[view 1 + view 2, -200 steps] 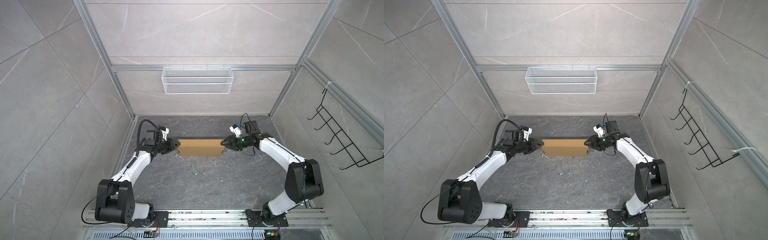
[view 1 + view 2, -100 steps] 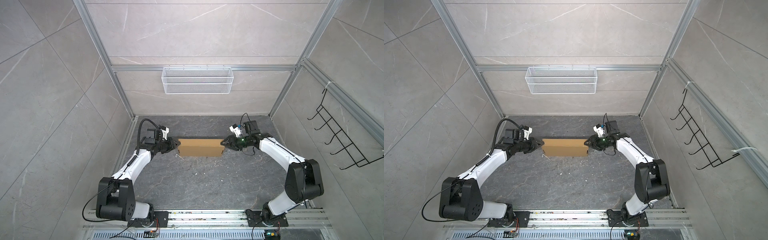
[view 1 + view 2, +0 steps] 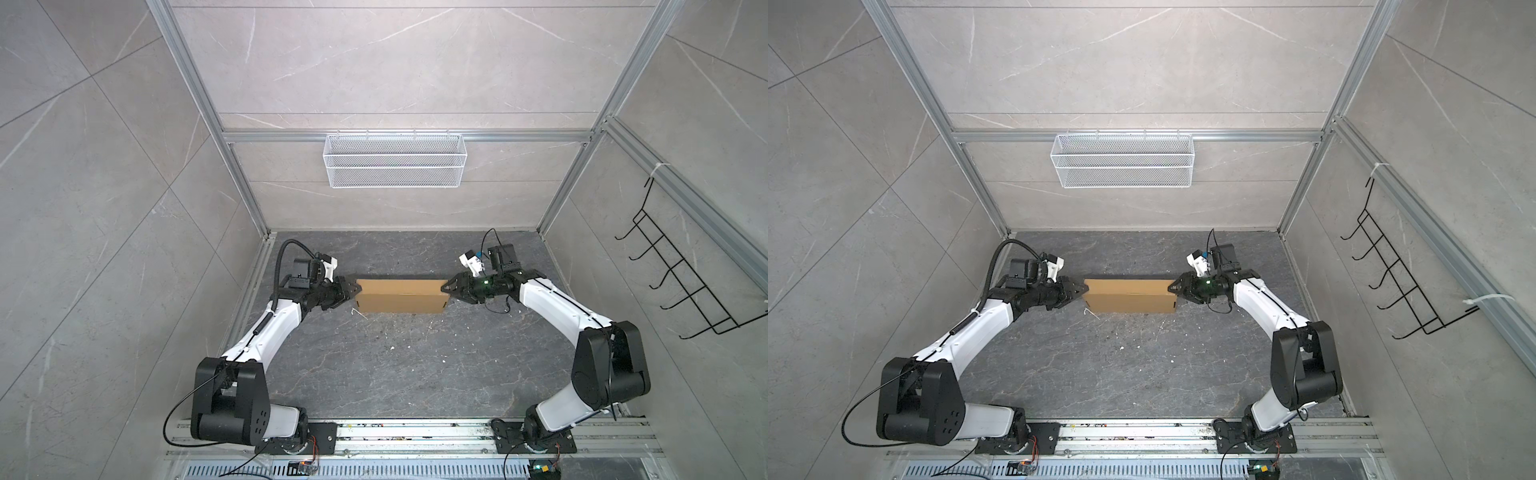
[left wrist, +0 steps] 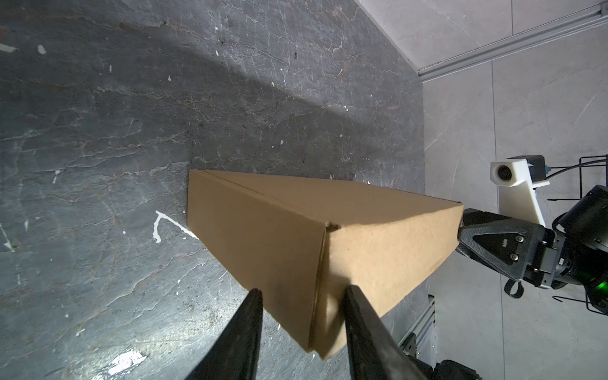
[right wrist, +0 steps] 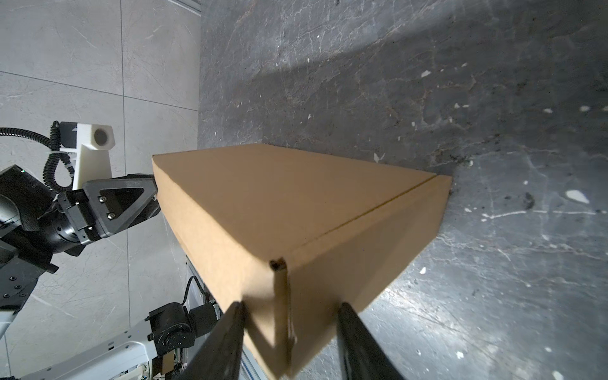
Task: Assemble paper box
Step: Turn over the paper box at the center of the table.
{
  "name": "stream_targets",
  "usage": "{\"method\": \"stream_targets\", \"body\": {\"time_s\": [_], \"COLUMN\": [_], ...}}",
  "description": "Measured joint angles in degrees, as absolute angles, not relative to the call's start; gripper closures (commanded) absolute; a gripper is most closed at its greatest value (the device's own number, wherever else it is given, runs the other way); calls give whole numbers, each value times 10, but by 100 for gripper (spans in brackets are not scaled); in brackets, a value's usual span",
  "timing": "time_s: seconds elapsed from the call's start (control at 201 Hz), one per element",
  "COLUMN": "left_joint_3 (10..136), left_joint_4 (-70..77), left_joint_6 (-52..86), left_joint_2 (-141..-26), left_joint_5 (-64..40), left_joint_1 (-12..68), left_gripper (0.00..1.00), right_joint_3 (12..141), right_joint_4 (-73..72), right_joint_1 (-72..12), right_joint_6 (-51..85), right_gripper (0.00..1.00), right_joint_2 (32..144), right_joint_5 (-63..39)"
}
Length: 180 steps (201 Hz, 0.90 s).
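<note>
- brown corrugated cardboard makes up the paper box (image 3: 401, 302), folded shut into a shallow rectangular mailer. it sits toward the back of the dark grey stone surface (image 3: 395, 365), in the same spot and pose as a second ago in both top views.
- what has changed is small and on our left side: the black left fingers (image 4: 243, 332) look a little wider apart than a second ago.
- in the left wrist view those fingers straddle the near end of the box, one beside its narrow face and one over its broad face. we cannot tell whether they press on the cardboard or merely bracket it.
- the black right fingers (image 5: 353, 339) are where they were, part spread and straddling the opposite end corner. whether they clamp the card or only rest against it, we cannot tell either.
- no flap or tab stands loose in any view, and the seam along the lid edge lies flat.
- we judge that the folding is essentially done, and that the easing on the left is the start of letting go.
- the risk we see is the lid springing up once both ends lose their support.
</note>
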<state>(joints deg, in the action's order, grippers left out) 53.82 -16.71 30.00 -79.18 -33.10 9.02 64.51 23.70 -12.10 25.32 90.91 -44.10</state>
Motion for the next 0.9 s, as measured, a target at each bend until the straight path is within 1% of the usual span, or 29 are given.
{"method": "stream_targets", "body": {"time_s": [0.109,0.259,0.537,0.896], "left_joint_3": [533,517,489,464], "left_joint_4": [-175,-181,-194,-225], "left_joint_6": [300,300,301,309], "left_joint_2": [-784,-767,-737,-716], "left_joint_5": [-332,-335,-335,-332], "left_joint_1": [90,90,92,95], "left_gripper": [56,52,49,48], "right_joint_3": [638,628,603,572], "right_joint_4": [237,237,237,238], "right_joint_1": [-122,-124,-126,-134], "right_joint_6": [255,256,262,273], "right_gripper": [51,50,48,46], "right_joint_2": [902,894,878,849], "right_joint_5": [-442,-443,-451,-455]}}
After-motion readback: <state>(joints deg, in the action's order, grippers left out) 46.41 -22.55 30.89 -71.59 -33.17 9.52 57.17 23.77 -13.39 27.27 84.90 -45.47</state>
